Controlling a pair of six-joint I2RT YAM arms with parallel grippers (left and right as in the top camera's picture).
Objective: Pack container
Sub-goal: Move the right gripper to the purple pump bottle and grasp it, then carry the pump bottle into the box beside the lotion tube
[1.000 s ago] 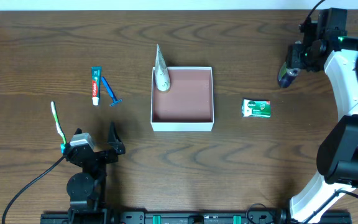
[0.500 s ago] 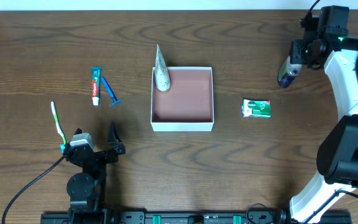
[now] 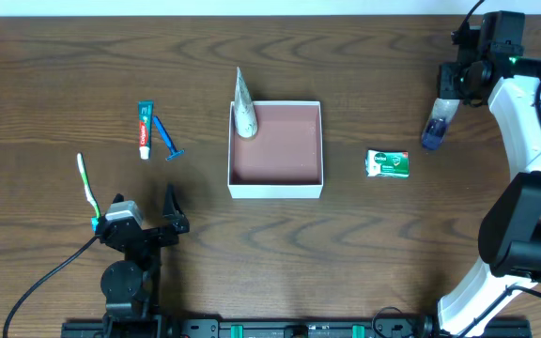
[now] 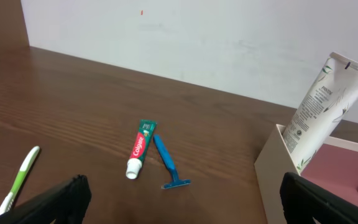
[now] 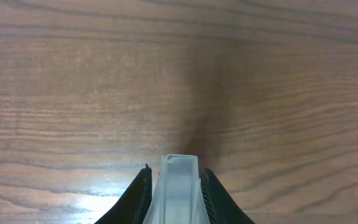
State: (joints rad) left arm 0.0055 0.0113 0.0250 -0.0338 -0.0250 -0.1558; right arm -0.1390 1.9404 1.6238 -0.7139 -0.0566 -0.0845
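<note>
The container (image 3: 276, 191) is a square white box with a reddish-brown inside, mid-table. A white tube (image 3: 243, 109) leans on its back left corner; it also shows in the left wrist view (image 4: 319, 109). My right gripper (image 3: 453, 83) is at the far right, shut on a clear bottle with a blue end (image 3: 433, 130), held above the table. The right wrist view shows the jaws (image 5: 174, 186) clamped on the bottle (image 5: 179, 190). My left gripper (image 3: 148, 228) is open and empty near the front left; its jaws (image 4: 185, 202) frame bare table.
A toothpaste tube (image 3: 144, 129), a blue razor (image 3: 168, 139) and a green toothbrush (image 3: 87, 185) lie left of the container. A green soap packet (image 3: 388, 163) lies to its right. In the left wrist view the toothpaste (image 4: 140, 148) and razor (image 4: 168, 165) lie ahead.
The right gripper has shifted slightly back with the bottle, and the bottle's blue end has swung toward the front. The left arm has not moved.
</note>
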